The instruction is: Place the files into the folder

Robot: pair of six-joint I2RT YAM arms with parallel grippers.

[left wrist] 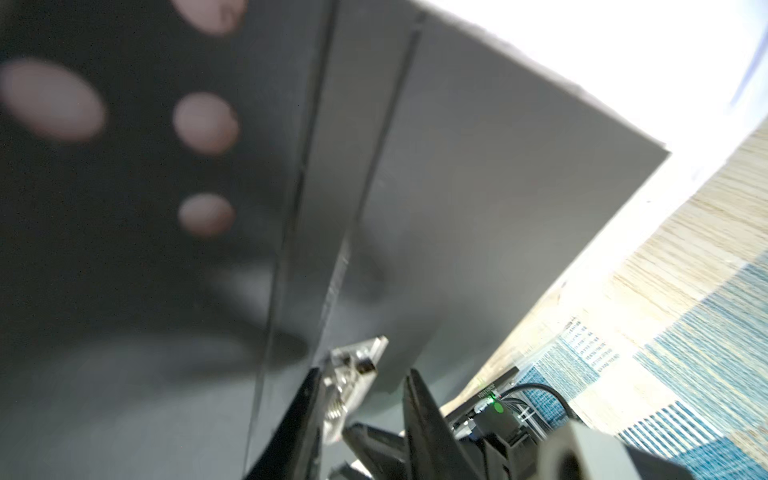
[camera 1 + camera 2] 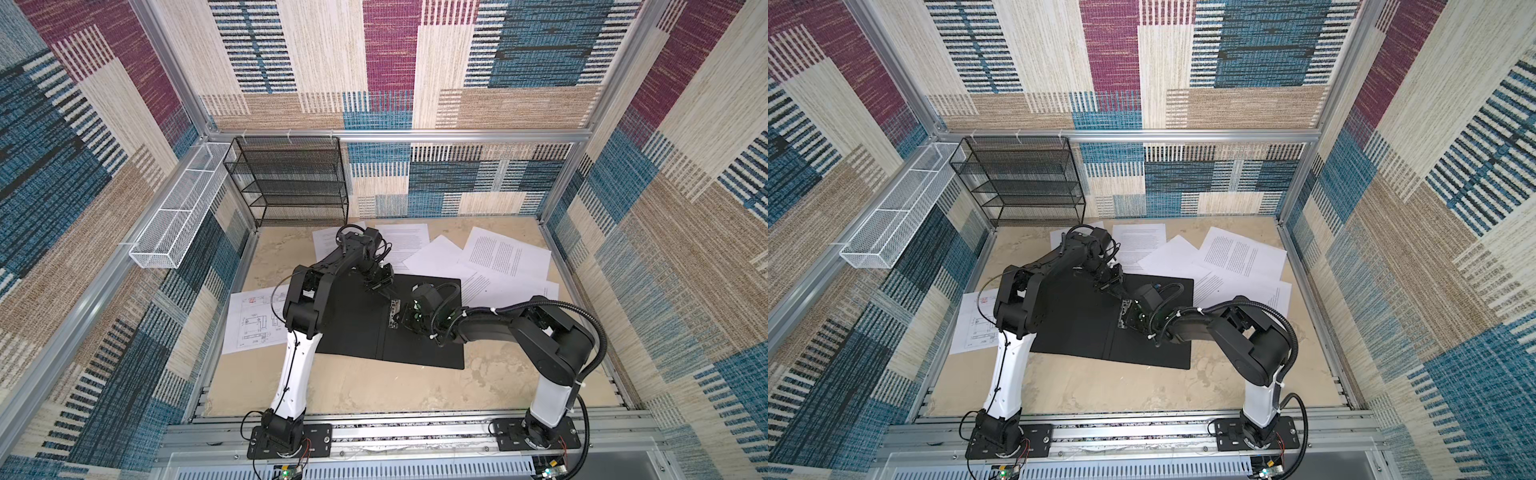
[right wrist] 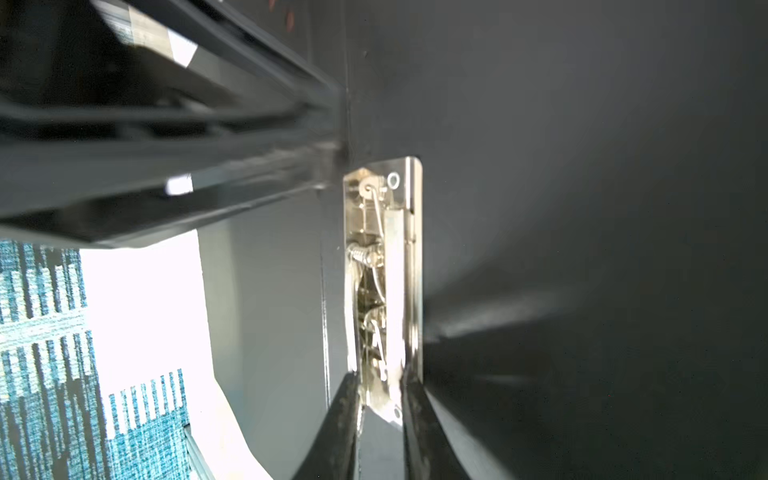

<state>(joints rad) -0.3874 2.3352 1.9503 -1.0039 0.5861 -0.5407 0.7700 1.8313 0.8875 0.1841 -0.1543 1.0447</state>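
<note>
Flat open folder, black inside (image 2: 353, 332); metal spine clip (image 3: 382, 270). Left gripper (image 1: 363, 374): jaws apart astride the clip's far end. Right gripper (image 3: 379, 380): flanks its near end, grip indeterminate. Advice: raise clip fully before loading white printed paper sheets (image 2: 507, 253).

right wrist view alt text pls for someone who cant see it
A metal clip on the spine of an open black folder, the right gripper straddling its near end. White paper lies past the folder's edge.

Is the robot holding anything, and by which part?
Hard to tell: the left gripper and right gripper each straddle an end of the metal clip in the folder.
</note>
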